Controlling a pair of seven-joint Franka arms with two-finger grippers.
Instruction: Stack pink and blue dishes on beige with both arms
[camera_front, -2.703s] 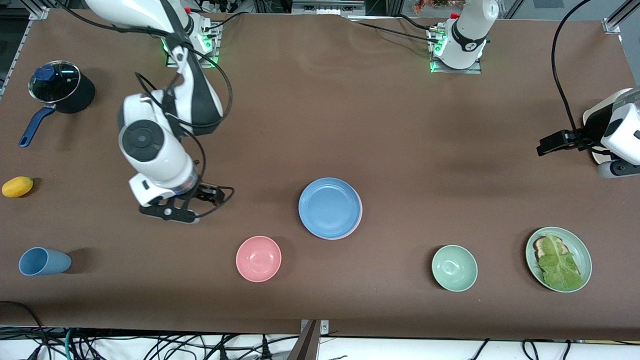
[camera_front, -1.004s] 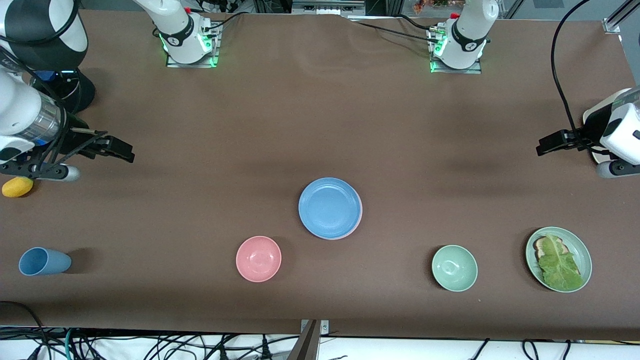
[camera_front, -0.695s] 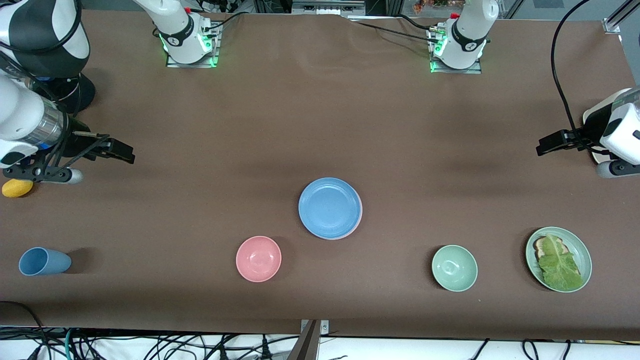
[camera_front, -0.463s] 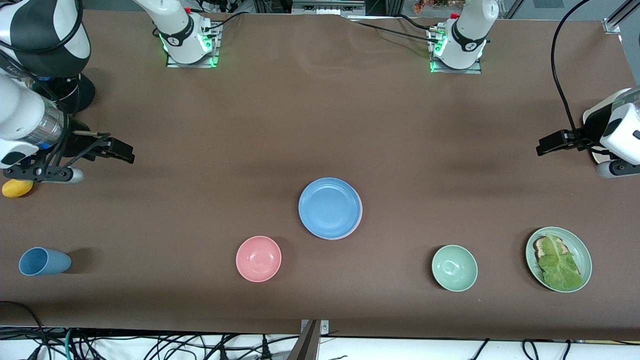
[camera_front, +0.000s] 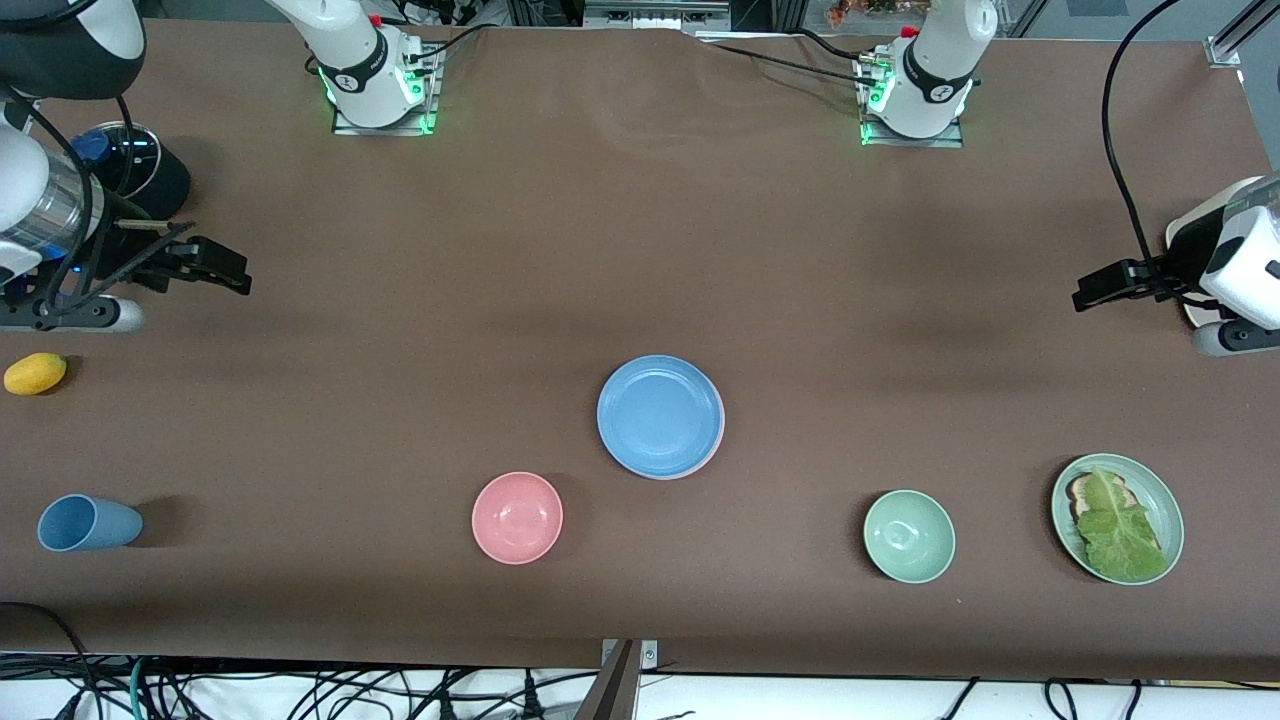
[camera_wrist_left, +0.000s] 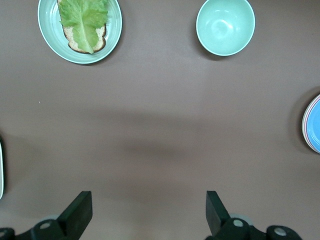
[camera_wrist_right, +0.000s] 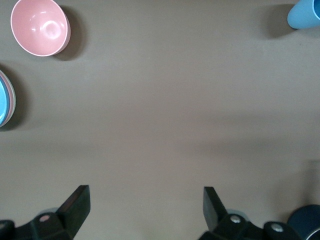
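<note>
Robotics lab, bolted arm bases (camera_front: 380, 85), cable tangle (camera_front: 300, 695), brown table (camera_front: 640, 250)

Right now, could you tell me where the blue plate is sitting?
In the front view, the blue plate sits mid-table on top of the stack, a pink rim showing beneath it, farther from the camera than the pink bowl and green bowl.

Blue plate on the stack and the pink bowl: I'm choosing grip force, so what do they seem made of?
Blue plate: looks like matte plastic or melamine, an even colour with no glare. Pink bowl: probably the same, slightly glossier, with a soft highlight inside. Neither can be told for sure from its look.
</note>
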